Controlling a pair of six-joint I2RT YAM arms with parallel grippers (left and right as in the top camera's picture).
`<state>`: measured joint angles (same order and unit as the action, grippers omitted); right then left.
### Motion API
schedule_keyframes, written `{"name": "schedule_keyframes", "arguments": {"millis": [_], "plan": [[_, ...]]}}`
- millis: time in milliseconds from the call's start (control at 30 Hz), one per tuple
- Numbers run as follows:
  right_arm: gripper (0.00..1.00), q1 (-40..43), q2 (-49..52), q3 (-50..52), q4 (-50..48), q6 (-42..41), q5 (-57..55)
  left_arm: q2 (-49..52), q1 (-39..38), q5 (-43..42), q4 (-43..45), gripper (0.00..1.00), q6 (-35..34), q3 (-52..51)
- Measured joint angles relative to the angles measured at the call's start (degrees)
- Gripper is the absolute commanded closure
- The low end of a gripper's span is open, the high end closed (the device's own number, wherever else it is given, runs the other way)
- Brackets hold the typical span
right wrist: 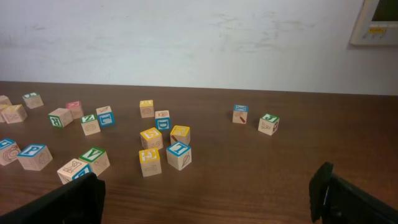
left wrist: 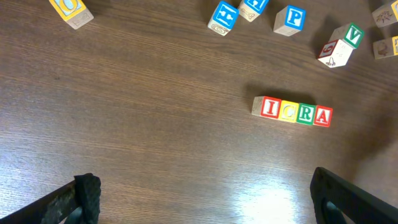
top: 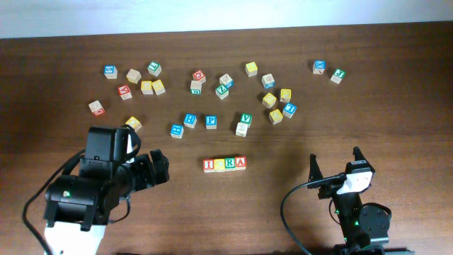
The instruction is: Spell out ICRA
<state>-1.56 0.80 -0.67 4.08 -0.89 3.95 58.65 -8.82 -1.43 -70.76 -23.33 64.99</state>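
Four wooden cubes stand in a touching row in the middle of the table: red I [top: 208, 165] [left wrist: 268, 107], yellow C [top: 219, 165] [left wrist: 288, 111], green R [top: 229, 164] [left wrist: 305, 113] and red A [top: 241, 163] [left wrist: 322, 116]. My left gripper [top: 160, 167] [left wrist: 205, 202] is open and holds nothing, well to the left of the row. My right gripper [top: 335, 161] [right wrist: 208, 196] is open too, off to the row's right, holding nothing. The right wrist view does not show the row.
Many loose letter cubes lie scattered across the far half of the table. Closest behind the row are a blue P cube [top: 211, 121] [left wrist: 290, 18], a green V cube [top: 245, 118] [left wrist: 352, 35] and blue cubes [top: 190, 120]. A pale wall [right wrist: 199, 37] rises behind the table.
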Motion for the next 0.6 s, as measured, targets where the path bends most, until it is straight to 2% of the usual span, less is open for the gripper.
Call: {"name": "schedule_keyframes", "arguments": {"millis": [333,533,600], "plan": [[0.02,0.00,0.00,0.00,0.00,0.00,0.00,-2.78,0.07,0.20,0.00,0.01,0.00,0.00],[0.02,0.00,0.00,0.00,0.00,-0.02,0.00,-13.03,5.29,0.44,1.60,0.01,0.24,-3.26],[0.02,0.00,0.00,0.00,0.00,-0.02,0.00,-16.87,7.02,0.44,2.73,0.01,2.67,-5.25]]}}
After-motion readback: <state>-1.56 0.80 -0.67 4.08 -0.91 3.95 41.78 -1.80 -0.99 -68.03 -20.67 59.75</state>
